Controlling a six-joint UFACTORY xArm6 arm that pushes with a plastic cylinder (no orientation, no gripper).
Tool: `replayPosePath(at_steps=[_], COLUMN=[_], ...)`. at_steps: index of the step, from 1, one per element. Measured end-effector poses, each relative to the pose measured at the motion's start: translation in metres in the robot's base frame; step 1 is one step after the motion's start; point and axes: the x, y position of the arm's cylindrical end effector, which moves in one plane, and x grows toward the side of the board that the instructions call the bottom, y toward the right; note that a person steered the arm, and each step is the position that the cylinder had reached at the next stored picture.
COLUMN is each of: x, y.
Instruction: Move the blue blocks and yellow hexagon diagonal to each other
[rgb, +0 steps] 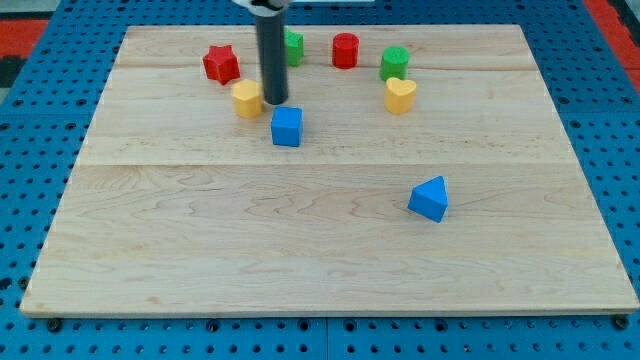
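Note:
The yellow hexagon (246, 99) lies on the wooden board at the upper left of centre. The blue cube (287, 126) sits just below and to its right, nearly touching it at the corners. The blue triangular block (430, 198) lies apart at the view's right, below centre. My tip (275, 101) is the end of a dark upright rod. It stands right beside the yellow hexagon's right side and just above the blue cube.
A red star block (221, 64) lies at the upper left. A green block (293, 47) is partly hidden behind the rod. A red block (345, 50), a green block (394, 63) and a yellow heart (400, 95) lie at the upper right. The board (200, 250) rests on a blue pegboard.

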Motion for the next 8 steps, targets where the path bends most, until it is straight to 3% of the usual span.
replayPosePath(at_steps=[1, 3, 5, 8], x=[-0.01, -0.035, 0.045, 0.067], y=[-0.035, 0.009, 0.098, 0.023])
